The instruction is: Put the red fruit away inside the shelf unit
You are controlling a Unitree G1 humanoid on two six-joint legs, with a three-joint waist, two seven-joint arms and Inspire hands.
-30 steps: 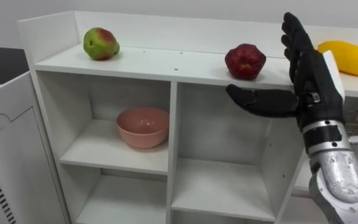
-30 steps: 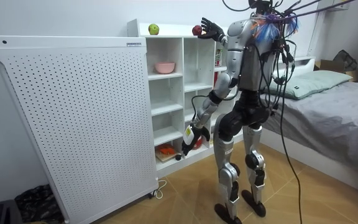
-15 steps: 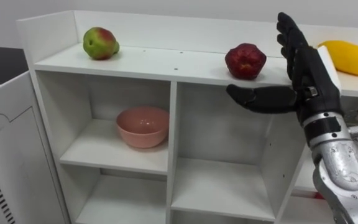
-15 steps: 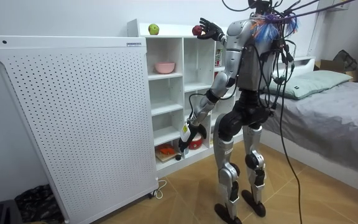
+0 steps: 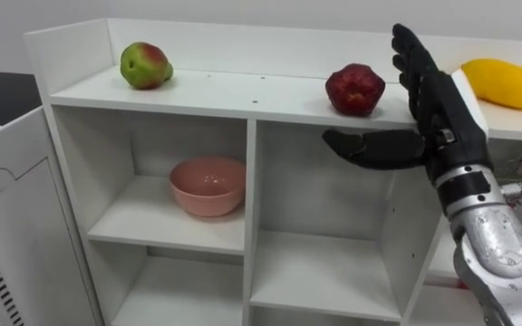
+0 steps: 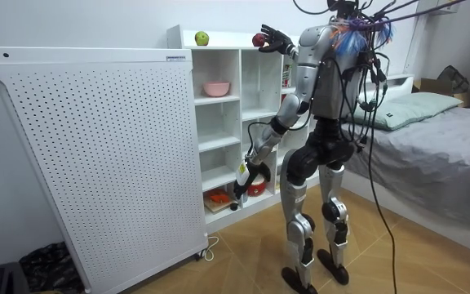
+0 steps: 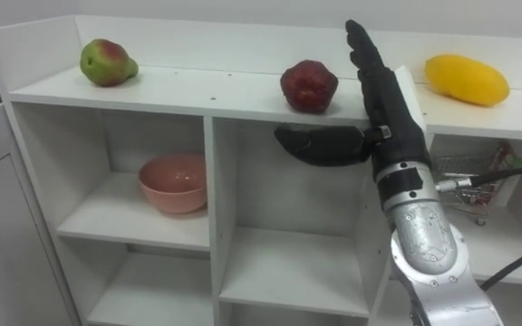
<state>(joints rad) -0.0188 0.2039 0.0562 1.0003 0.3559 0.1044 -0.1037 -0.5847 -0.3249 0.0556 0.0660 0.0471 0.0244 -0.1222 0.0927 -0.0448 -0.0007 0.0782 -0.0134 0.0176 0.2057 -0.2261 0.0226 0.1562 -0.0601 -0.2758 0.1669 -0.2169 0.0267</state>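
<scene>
a bedroom with a bed at the room view's right and a tall white perforated panel at its left; between them stands a white closet of open shelves, and the robot stands upright facing it. on the closet's top board lie a green and red apple at the left, a dark red fruit in the middle and a yellow mango at the right. a pink bowl sits in the upper left compartment. the right hand is raised just right of the red fruit, fingers straight and pointing up, thumb stretched left in front of the board's edge below the fruit, holding nothing. the left hand hangs low by the lower shelves; its grip cannot be told
</scene>
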